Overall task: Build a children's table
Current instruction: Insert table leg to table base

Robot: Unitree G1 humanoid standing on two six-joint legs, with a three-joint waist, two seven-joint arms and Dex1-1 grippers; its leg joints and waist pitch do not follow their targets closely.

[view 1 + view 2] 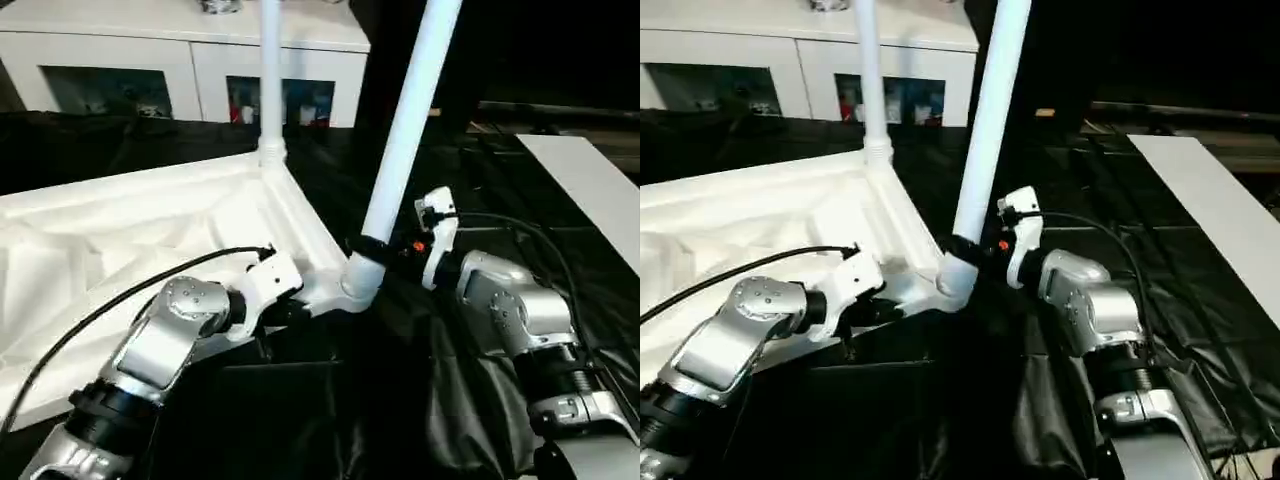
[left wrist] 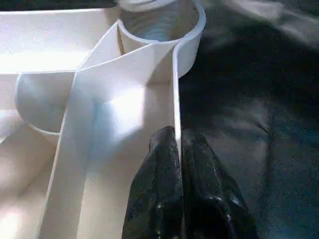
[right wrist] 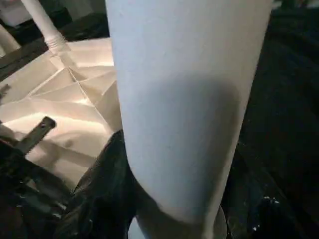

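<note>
Now, L gripper (image 2: 178, 164) pinching tabletop rim (image 2: 175, 99), R gripper (image 3: 169, 199) round leg (image 3: 184, 99)

I am working in what is looking like a staged indoor test room: black cloth (image 1: 330, 400) is draping my work surface, a white cabinet (image 1: 190, 60) with dark glass doors is standing along its far edge, and a white board (image 1: 590, 185) is lying at its right edge.
</note>
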